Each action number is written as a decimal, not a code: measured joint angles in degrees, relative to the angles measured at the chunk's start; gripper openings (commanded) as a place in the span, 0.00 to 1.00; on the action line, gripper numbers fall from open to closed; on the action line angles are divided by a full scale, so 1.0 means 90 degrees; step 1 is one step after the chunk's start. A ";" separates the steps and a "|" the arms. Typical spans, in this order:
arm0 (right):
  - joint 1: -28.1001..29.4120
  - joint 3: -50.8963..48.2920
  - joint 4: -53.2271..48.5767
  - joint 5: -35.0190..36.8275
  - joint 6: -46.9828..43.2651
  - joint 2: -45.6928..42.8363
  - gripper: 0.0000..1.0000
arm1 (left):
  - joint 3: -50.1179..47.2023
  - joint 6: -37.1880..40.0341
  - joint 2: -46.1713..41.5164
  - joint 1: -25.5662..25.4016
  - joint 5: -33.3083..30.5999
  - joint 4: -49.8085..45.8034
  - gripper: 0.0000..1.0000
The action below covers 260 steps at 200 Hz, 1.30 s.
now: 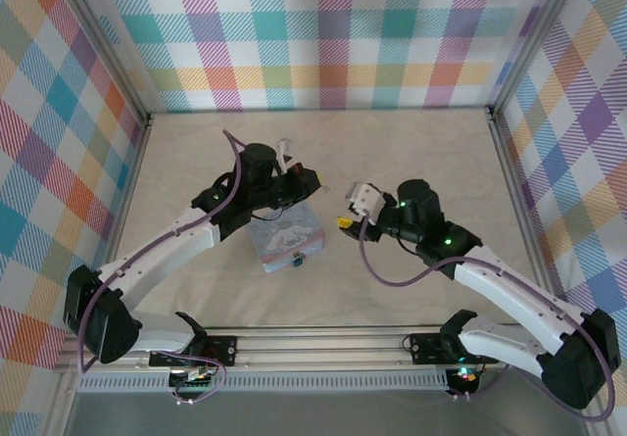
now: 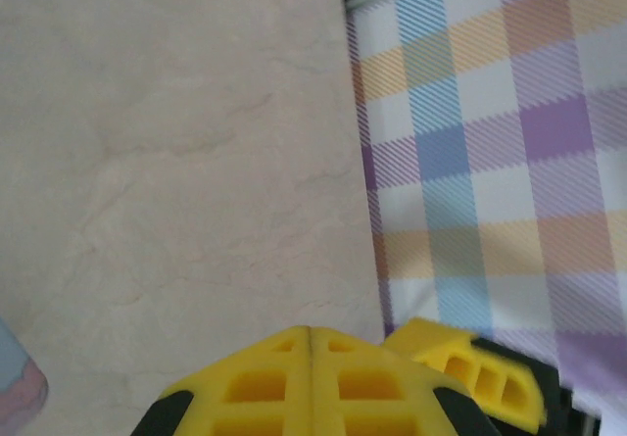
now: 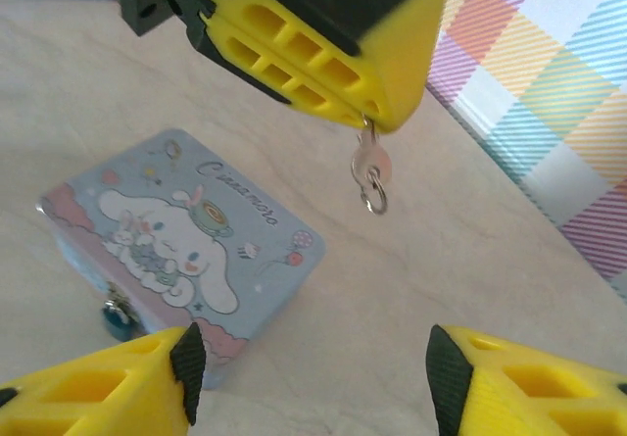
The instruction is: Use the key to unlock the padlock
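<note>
the left arm (image 1: 167, 250) is reaching from its base at the near left up and across toward the middle of the table (image 1: 411, 152), bending at the elbow, with its wrist passing over the far edge of the pale blue tin (image 1: 284, 240). the left gripper (image 1: 312, 178) is hanging just beyond the tin's far right corner. the right arm (image 1: 509, 294) is stretching in from the near right, and the right gripper (image 1: 345, 216) is pointing toward the left one, the two ending near each other but apart.

in the right wrist view the left gripper (image 3: 377, 103) is holding its yellow fingers (image 3: 323, 73) pressed flat together, and they are pinching the key (image 3: 370, 162) by its top end. the key is dangling straight down from the fingertips with a small ring (image 3: 374, 201) at its lower end, clear of the table. in the left wrist view the same fingers are meeting with no gap. the right gripper (image 3: 309, 358) is standing wide apart with nothing between its fingers; the key is hanging above and ahead of that gap, touching neither finger.

the tin is lying flat with its cartoon lid up, left of the key in the right wrist view. the padlock (image 3: 120, 316) is hanging on the tin's side wall, well apart from the key, showing just above the right gripper's finger at the lower left of that view.
</note>
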 measured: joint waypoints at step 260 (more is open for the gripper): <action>-0.1115 0.0988 0.1214 -0.5173 0.3198 0.1290 0.39 | 0.0005 0.4014 -0.0855 0.0000 0.2523 0.0231 0.00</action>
